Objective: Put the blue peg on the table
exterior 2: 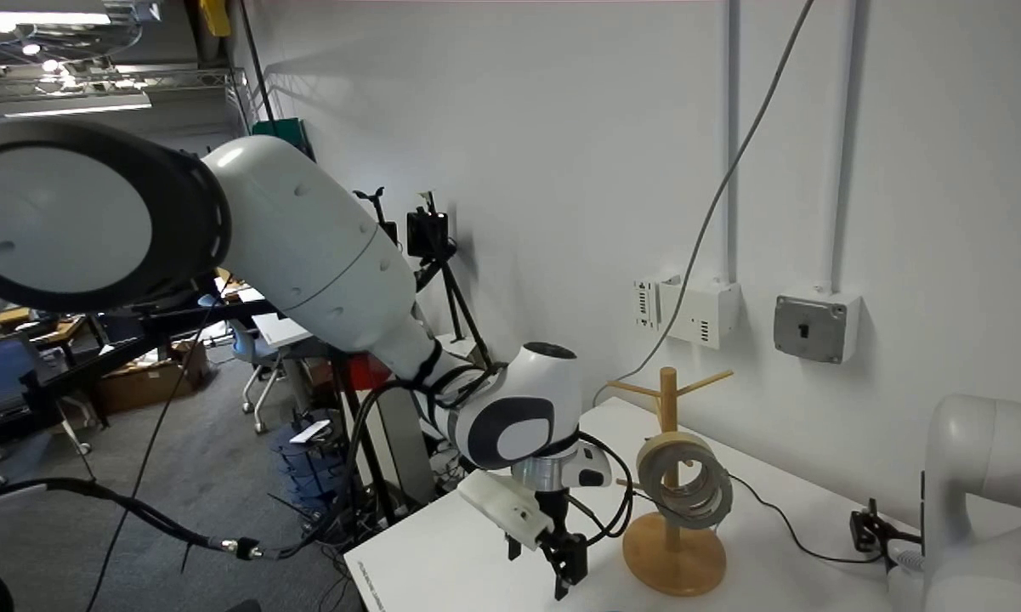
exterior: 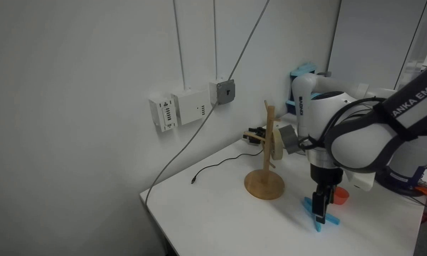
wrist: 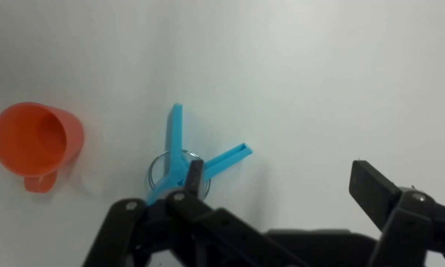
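Along the wall point(exterior: 74, 106) runs the table point(exterior: 217, 217), the arm point(exterior 2: 331, 255) reaching over it. The stand point(exterior: 267, 156), in an exterior view, is toward the wall edge, off its left-hand corner. The gripper point(wrist: 279, 176) points down, farther from that edge, fingers wide and holding nothing. The cup point(wrist: 37, 142) sits farther from that corner than the stand. Near it the peg point(wrist: 177, 163) lies on the table, well in from the wall edge, partly hidden by one finger (touching or not, I can't tell). With it already down, the step is probably to withdraw: rise straight, fingers spread, no sideways sweep that might drag the peg or hook its wire loop point(wrist: 150, 173).
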`<state>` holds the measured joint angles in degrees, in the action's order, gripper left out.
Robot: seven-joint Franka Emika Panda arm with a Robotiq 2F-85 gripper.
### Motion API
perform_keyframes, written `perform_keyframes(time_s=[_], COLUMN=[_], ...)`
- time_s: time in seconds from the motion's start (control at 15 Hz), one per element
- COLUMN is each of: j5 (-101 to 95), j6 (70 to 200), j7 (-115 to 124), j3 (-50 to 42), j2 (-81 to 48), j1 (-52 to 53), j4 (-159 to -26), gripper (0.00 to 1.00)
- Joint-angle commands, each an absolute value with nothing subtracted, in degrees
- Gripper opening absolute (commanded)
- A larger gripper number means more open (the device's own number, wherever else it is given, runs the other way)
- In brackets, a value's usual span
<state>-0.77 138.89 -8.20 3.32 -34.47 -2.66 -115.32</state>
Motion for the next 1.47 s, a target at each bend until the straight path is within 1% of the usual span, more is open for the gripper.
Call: perform_keyframes(time_s=[0.0, 0.33, 1.07, 1.4], j5=[2.7, 4.0, 4.6, 4.6], j6=[136.8, 134.3, 120.5, 118.2], j7=[-10.9, -11.9, -14.2, -16.9], j3=[4.9, 5.3, 4.4, 3.5], j2=[-33.5, -31.2, -21.9, -18.2], j1=[-4.5, -4.6, -4.2, -4.7], j4=[-114.1, -113.4, -112.3, -112.0], gripper=[1.0, 1.0, 1.0, 1.0])
